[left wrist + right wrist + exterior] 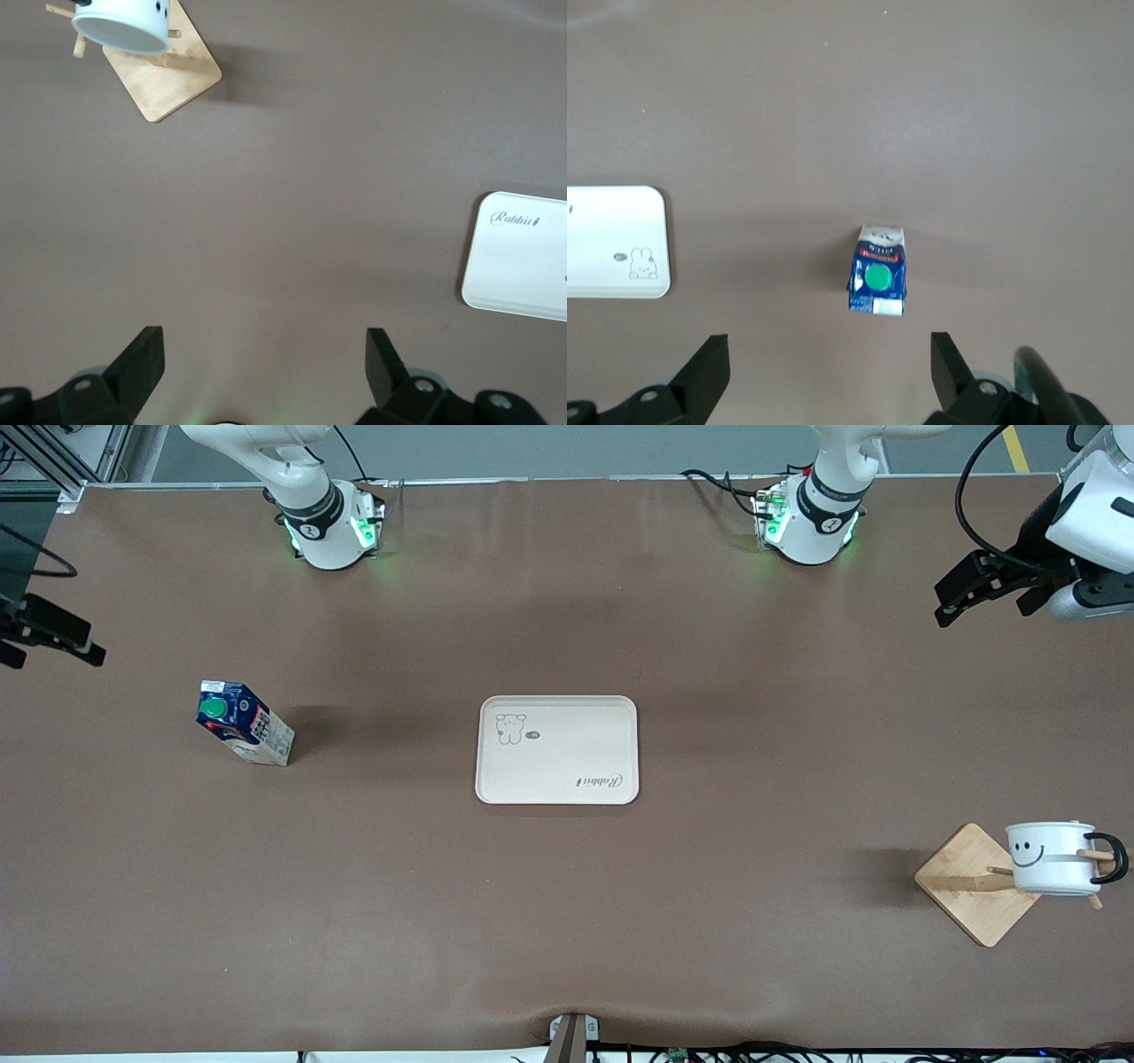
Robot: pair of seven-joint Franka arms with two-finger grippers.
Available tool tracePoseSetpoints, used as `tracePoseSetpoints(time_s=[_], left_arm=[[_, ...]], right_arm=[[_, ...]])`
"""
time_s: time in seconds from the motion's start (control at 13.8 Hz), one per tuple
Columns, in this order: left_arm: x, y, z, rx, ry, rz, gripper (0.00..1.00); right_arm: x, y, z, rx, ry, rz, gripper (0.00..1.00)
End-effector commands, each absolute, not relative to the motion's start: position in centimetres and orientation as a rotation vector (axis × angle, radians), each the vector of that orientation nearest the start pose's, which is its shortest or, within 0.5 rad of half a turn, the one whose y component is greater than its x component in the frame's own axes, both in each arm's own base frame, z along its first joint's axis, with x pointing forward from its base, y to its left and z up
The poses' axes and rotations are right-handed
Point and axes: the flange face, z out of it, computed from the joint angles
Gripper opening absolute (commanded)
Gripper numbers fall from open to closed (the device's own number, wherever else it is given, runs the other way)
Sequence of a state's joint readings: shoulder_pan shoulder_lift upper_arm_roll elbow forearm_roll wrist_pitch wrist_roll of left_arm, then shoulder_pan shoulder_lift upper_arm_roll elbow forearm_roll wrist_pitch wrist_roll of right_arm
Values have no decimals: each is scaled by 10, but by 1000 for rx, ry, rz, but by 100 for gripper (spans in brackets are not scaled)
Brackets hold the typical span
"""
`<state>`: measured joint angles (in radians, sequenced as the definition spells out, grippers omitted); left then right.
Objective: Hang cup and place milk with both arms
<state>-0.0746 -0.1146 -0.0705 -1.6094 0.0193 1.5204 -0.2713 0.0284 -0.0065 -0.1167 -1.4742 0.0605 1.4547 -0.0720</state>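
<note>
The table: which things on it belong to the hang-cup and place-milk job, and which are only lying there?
Belonging to the job:
- cup, already hanging on the wooden rack
- milk, standing toward the right arm's end
- tray, mid-table
- left tool and right tool, both open, empty

Just lying about:
- cables along the table edge nearest the camera

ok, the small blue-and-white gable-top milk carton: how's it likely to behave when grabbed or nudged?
The blue-and-white gable-top milk carton stands upright, tall on a narrow base, so a high push probably tips it. Its flat sides look like thin card: easy to grip, but a hard squeeze may dent them. Weight depends on contents, which cannot be seen.
</note>
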Motion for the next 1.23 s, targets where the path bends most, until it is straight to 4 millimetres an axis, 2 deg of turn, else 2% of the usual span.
tracePoseSetpoints(time_s=[0.0,0.22,0.51,0.72,0.94,1.16], left_arm=[[508,-72,669,-3102,-176,-49,100],[513,-73,666,-3107,-180,-41,100],[515,-72,664,-3103,-183,-37,100],[515,-73,664,-3099,-181,-38,100],[515,-72,664,-3097,-181,-39,100],[514,-72,664,-3097,-178,-36,100]], right_arm=[[499,-42,663,-3079,20,22,100],[494,-40,651,-3077,15,22,100],[510,-46,654,-3084,20,10,100],[510,-44,660,-3088,23,-5,100],[509,-45,661,-3162,-4,1,100],[509,-44,660,-3154,-3,2,100]])
